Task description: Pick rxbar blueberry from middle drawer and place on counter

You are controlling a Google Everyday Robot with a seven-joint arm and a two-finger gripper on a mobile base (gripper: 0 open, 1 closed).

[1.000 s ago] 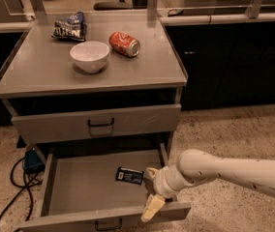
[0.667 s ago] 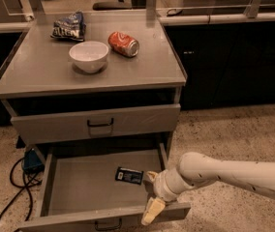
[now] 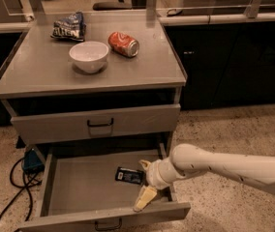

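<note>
The rxbar blueberry [image 3: 129,176], a small flat dark wrapper with white marks, lies on the floor of the open middle drawer [image 3: 79,187], towards its right side. My gripper [image 3: 143,181] reaches in from the right on a white arm, low in the drawer, just right of the bar. It is open: one cream finger [image 3: 144,165] stands behind the bar's right end and the other finger [image 3: 145,198] in front of it, near the drawer's front wall. The bar rests on the floor. The counter [image 3: 50,76] is the grey top of the cabinet.
On the counter stand a white bowl [image 3: 89,56], a red soda can [image 3: 124,44] on its side and a crinkled blue chip bag [image 3: 68,27]. The upper drawer [image 3: 99,123] is shut. Black cables and a blue plug [image 3: 31,161] lie on the floor at the left.
My gripper has moved a little left and deeper into the drawer, closer to the bar's right end. The bar has not moved.
</note>
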